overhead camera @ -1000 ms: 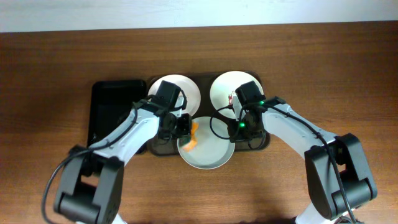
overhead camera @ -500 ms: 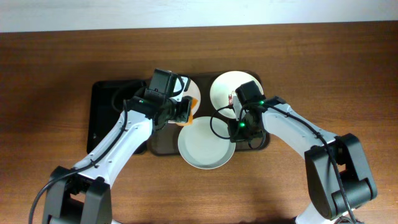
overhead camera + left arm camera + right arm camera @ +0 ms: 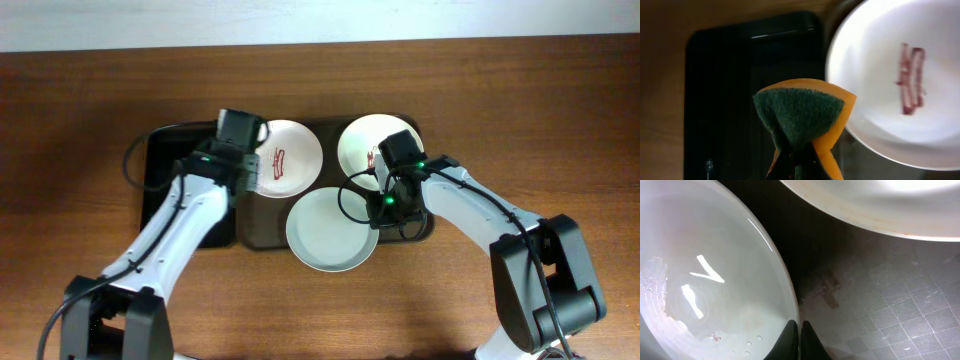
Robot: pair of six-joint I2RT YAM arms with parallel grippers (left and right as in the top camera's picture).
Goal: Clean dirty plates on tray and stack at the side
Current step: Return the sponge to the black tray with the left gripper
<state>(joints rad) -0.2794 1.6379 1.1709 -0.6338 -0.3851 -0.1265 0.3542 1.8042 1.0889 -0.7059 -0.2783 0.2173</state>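
Three white plates lie on the dark brown tray. The back-left plate carries a red-brown smear. The back-right plate is partly under my right arm. The front plate looks clean and overhangs the tray's front rim. My left gripper is shut on a folded orange-and-green sponge, held above the gap between the smeared plate and the black tray. My right gripper is shut on the right rim of the front plate.
A smaller black tray lies against the brown tray's left side. Bare wooden table surrounds both trays. The tray floor shows a textured grid beside my right fingers.
My left gripper has carried the sponge from the front plate back and to the left, past the smeared plate's left edge. The right gripper and front plate have stayed put.
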